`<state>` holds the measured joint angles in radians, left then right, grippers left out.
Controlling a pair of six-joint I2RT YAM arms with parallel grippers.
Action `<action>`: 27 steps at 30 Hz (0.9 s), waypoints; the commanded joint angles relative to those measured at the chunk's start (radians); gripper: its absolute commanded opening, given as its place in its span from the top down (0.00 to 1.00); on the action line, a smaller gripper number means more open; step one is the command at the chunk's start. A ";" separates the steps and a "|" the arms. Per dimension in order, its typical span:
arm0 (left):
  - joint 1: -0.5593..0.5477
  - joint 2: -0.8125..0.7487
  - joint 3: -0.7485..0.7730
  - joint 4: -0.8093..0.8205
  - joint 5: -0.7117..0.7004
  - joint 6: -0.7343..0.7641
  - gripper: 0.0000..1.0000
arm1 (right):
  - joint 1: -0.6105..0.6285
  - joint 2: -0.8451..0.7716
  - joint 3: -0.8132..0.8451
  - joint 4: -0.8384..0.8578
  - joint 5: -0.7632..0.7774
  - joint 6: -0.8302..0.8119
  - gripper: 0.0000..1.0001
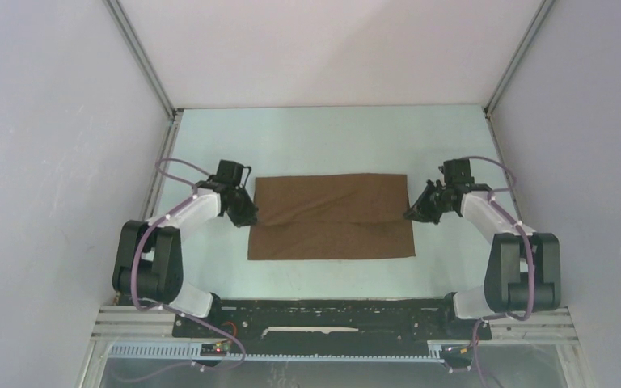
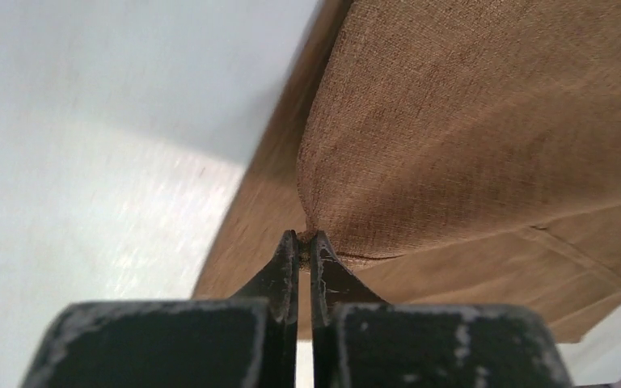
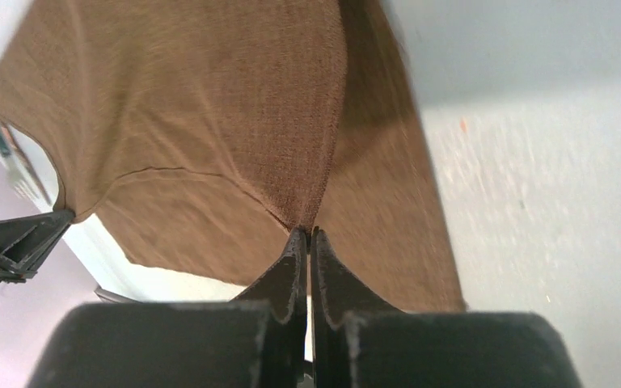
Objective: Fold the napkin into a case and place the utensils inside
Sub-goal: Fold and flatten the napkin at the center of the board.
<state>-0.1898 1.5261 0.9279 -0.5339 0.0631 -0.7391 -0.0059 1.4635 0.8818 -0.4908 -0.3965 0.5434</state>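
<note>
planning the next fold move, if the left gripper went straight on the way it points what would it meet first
The napkin: the left gripper is shut on its edge, and the raised brown fold fills the line right past the tips. Beyond that, depth is unclear.

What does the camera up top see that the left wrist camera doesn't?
Only the top view shows the whole dark brown cloth napkin and both arms, with the right gripper at the napkin's right edge. Only the left wrist view shows, up close, the left gripper shut on a pinch of the cloth's edge, and the fabric's weave. Both show the napkin and the pale table.
</note>
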 commanded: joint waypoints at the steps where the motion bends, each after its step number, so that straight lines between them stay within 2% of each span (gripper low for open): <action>1: -0.028 -0.153 -0.129 -0.003 -0.027 0.029 1.00 | -0.003 -0.118 -0.117 -0.021 0.017 -0.040 1.00; 10: -0.037 -0.334 -0.255 -0.039 -0.103 -0.008 1.00 | -0.004 -0.252 -0.249 -0.056 0.044 -0.020 1.00; 20: -0.069 -0.292 -0.323 -0.020 -0.108 -0.023 1.00 | -0.013 -0.226 -0.288 -0.057 0.102 -0.001 1.00; 27: -0.094 -0.322 -0.340 -0.035 -0.109 -0.046 1.00 | -0.022 -0.203 -0.307 -0.063 0.109 0.014 1.00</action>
<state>-0.2695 1.2343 0.5896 -0.5629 -0.0151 -0.7616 -0.0200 1.2663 0.5797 -0.5484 -0.3176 0.5438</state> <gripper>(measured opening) 0.016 0.008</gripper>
